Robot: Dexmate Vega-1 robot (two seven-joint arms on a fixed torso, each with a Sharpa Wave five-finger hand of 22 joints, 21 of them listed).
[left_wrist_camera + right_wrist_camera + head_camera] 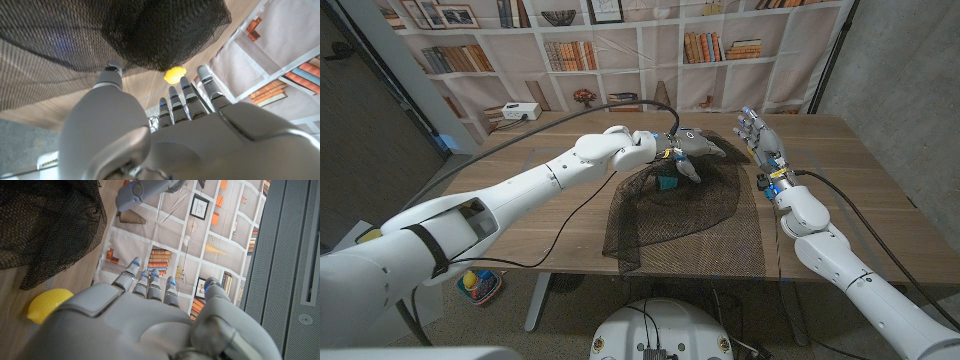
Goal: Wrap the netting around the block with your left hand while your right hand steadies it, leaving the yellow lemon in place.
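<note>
Left robot hand point(692, 147) above netting point(680, 215), right robot hand point(757, 130) upright

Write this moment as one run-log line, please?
left hand: over netting, open | right hand: open, off block | lemon: on table

Black netting point(685, 205) spread over teal block point(667, 183); yellow lemon point(49, 304) beside.

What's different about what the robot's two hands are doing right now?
The left hand reaches over the black netting, fingers open above its bunched top; the right hand stands beside the netting's edge with fingers spread, holding nothing. The left arm stretches across the table; the right stays on its own side. Both are grey, on white arms.
</note>
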